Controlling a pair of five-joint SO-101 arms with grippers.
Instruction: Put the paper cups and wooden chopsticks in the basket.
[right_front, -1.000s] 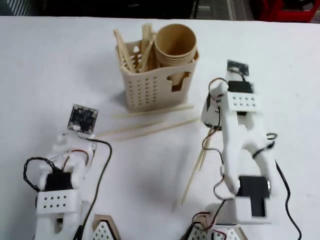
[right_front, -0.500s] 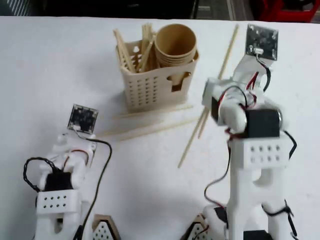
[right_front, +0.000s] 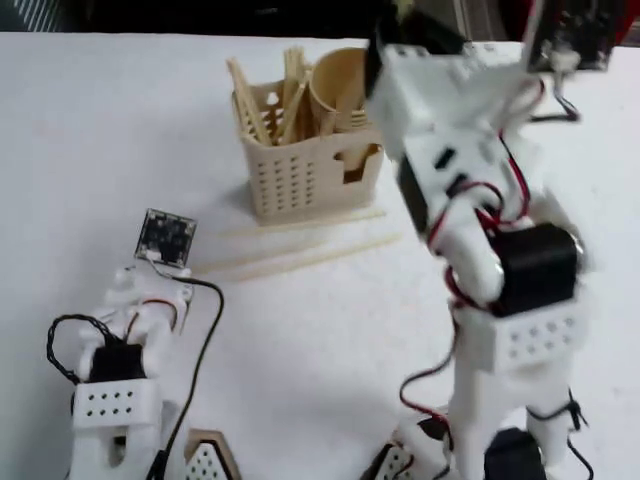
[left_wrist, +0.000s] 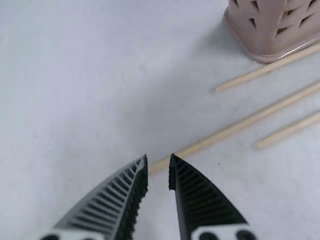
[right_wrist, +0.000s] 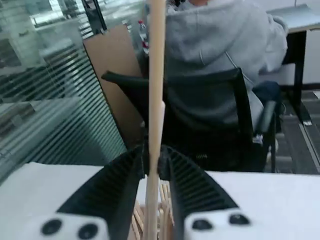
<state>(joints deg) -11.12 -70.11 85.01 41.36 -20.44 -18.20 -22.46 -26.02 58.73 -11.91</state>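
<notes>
The basket (right_front: 310, 175) is already pretty loaded. A stack of paper cups (right_front: 335, 85) sits in it on the side nearer the right arm (right_front: 500, 260), and a bunch of chopsticks (right_front: 262, 105) stands in it on the other side, so the cups part looks done. The right pincer (right_wrist: 152, 159) is clamped tight on what looks like a pair of sticks (right_wrist: 156, 50), held upright. Going by the high view, that arm is up over the basket on the cup side, so the pair is probably about to go in, but it isn't in yet. What's left after that is the three loose sticks (left_wrist: 235, 127) lying flat on the bench (right_front: 100, 120) just in front of the basket, the nearest one almost against its base. The left pincer (left_wrist: 157, 167) hangs low over the bench on that same front side. It's only open a crack with nothing in it, tips just beside the end of the middle stick, so it seems well placed to fetch those.
</notes>
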